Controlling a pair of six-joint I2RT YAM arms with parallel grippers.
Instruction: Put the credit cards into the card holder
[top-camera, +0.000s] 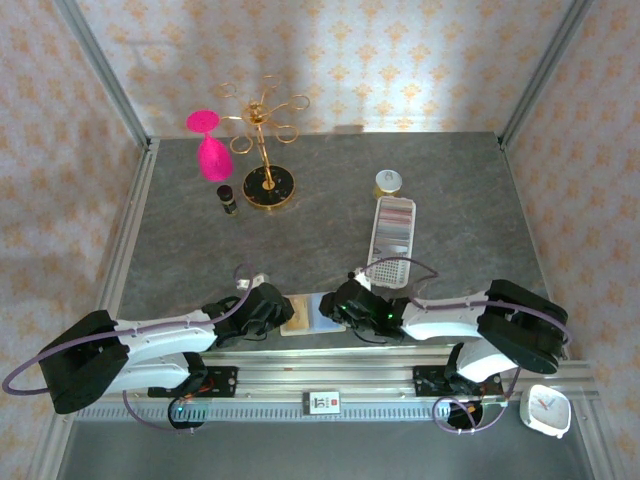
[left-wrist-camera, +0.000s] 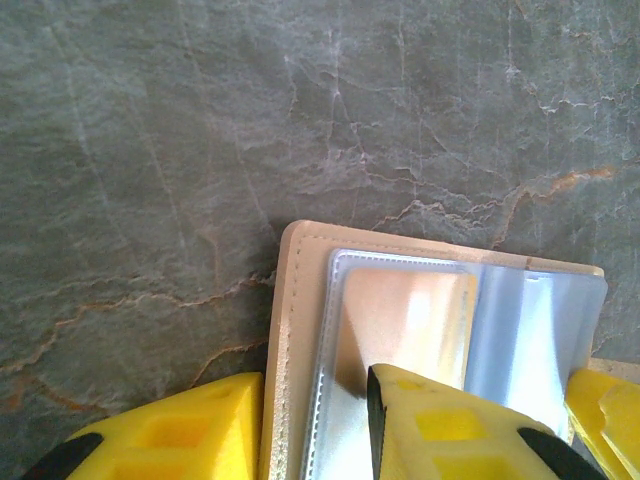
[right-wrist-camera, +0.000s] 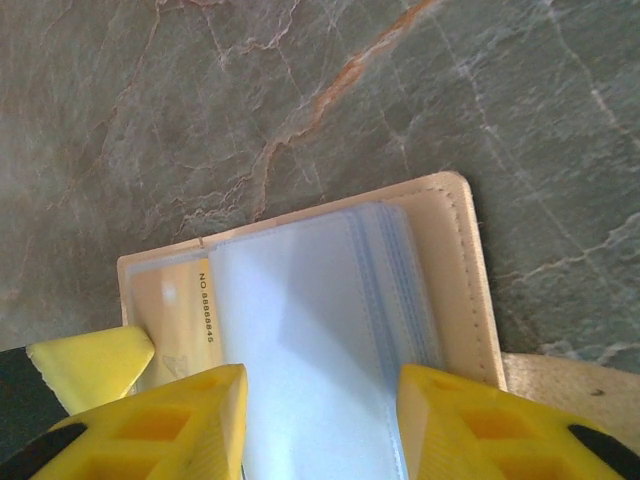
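Observation:
The beige card holder (top-camera: 313, 312) lies open like a book at the table's near edge, between both grippers. In the left wrist view, a glossy golden-toned card (left-wrist-camera: 405, 315) sits inside the clear sleeve on the holder's (left-wrist-camera: 298, 300) left half. My left gripper (left-wrist-camera: 315, 420) has its jaws a little apart, straddling the left cover's stitched edge, one fingertip (left-wrist-camera: 420, 415) on that sleeve. My right gripper (right-wrist-camera: 320, 420) is open over the stack of clear sleeves (right-wrist-camera: 320, 310) on the right half. The card's printed number (right-wrist-camera: 205, 310) shows at the left. Dark credit cards are out of view.
A long white perforated tray (top-camera: 392, 240) and a round lidded jar (top-camera: 389, 181) stand behind the right arm. A gold stand (top-camera: 268, 150), a pink glass (top-camera: 212, 150) and a small dark bottle (top-camera: 229, 198) are at the back left. A white clock (top-camera: 546, 408) sits by the right base.

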